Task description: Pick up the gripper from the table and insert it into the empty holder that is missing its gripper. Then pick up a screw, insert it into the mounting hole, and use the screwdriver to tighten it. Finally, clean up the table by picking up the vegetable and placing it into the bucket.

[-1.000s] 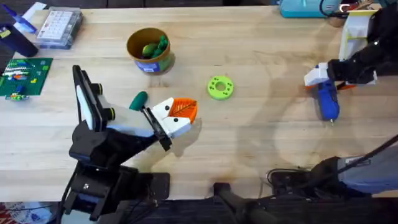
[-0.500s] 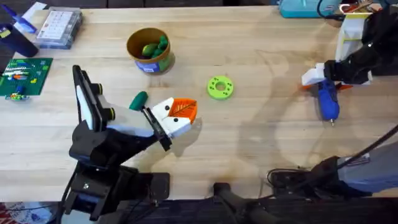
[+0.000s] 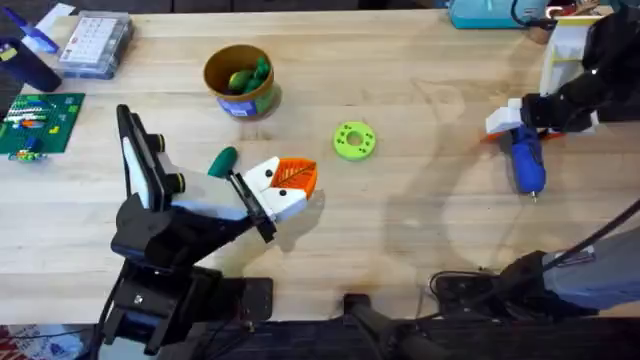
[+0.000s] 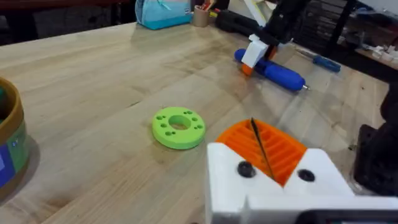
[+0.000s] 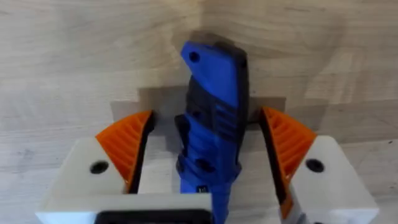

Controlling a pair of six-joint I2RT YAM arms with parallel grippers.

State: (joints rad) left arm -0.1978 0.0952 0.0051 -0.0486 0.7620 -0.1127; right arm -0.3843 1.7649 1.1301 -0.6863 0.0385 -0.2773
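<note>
The screwdriver (image 3: 526, 160) lies flat on the desk (image 3: 420, 230) at its right side, its thin metal bit pointing toward the near edge. In the right wrist view its blue body (image 5: 212, 118) runs up the middle between the two orange ribbed pads (image 5: 127, 146), with a gap on each side, so the right pincer (image 3: 512, 122) is spread open around the tool's rear end without touching it. The left wrist view shows the same thing from afar: the blue tool (image 4: 273, 67) lying on the wood with the white-and-orange pincer (image 4: 252, 55) set over one end.

Toward the middle of the desk sits a flat lime-green disc with holes (image 3: 353, 140), alone on bare wood. To its left, the left pincer (image 3: 285, 185) hangs over the desk with its orange pads pressed together, closed on nothing I can see. Just beside it on the far left side lies the dark green vegetable (image 3: 222, 160), resting on the desk, near the arm's white link but apart from the fingers.

Farther back stands the mustard-yellow bucket (image 3: 240, 82), upright, with green pieces already inside it and a small label on its near wall. At the far left corner are a clear compartment box (image 3: 95, 45) and a green circuit board (image 3: 38, 122).
</note>
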